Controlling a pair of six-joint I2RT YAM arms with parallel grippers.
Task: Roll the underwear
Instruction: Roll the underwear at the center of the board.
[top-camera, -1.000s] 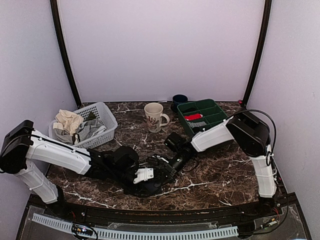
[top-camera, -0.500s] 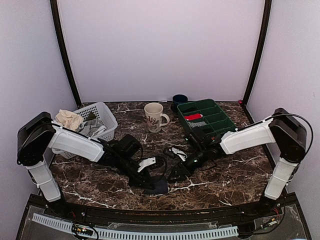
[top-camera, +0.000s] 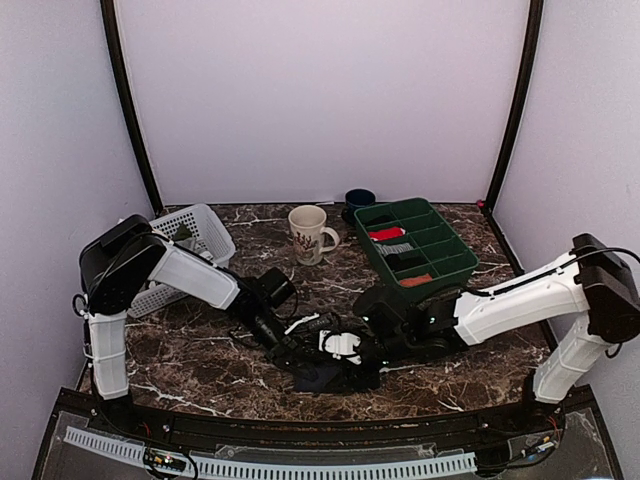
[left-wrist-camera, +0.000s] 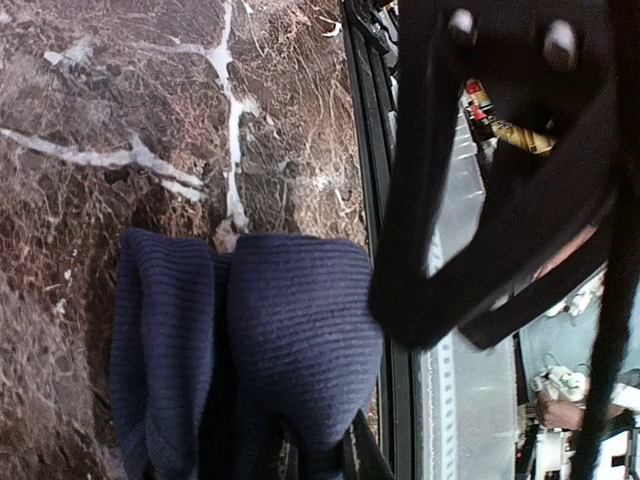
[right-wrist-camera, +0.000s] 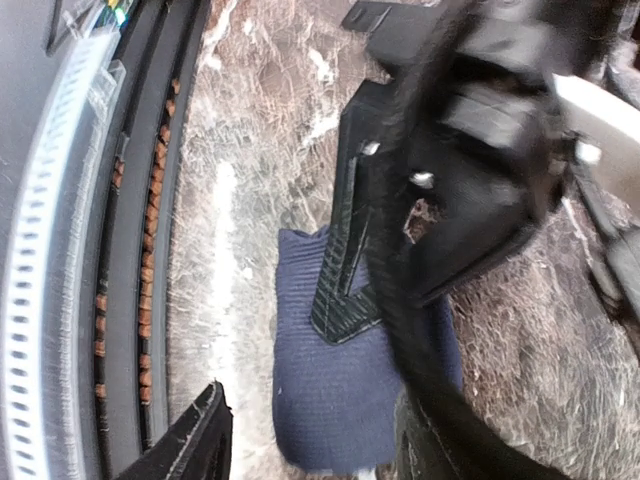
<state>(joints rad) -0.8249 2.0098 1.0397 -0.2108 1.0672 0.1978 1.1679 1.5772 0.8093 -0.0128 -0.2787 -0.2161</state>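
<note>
— How to expect the underwear (left-wrist-camera: 260, 340) to handle?

— Softly, in my judgement. Ribbed dark blue cloth, light and limp, not fragile, probably not slippery against the pads. Likely to spring open if let go too early.

— And where to find it now?

— On the worktop (top-camera: 190, 345), close to the near edge, about midway between both arms. Doubled into a thick bundle, with two rounded folds side by side.

— Where best to take hold?

— At a fold, through all the layers together, and not at one loose edge only. Otherwise a risk of unrolling.

— And the left claw (left-wrist-camera: 322, 462)?

— Clenched on the underwear, pinching one end of the bundle, as far as possible to tell from the left wrist view. Dark cloth directly between the tips there.

— And the right claw (right-wrist-camera: 310, 440)?

— Released, with jaws wide apart, hovering just above the bundle. Cloth under the gap, but not gripped. Very near to the left claw; touching or not, impossible to tell.
</note>
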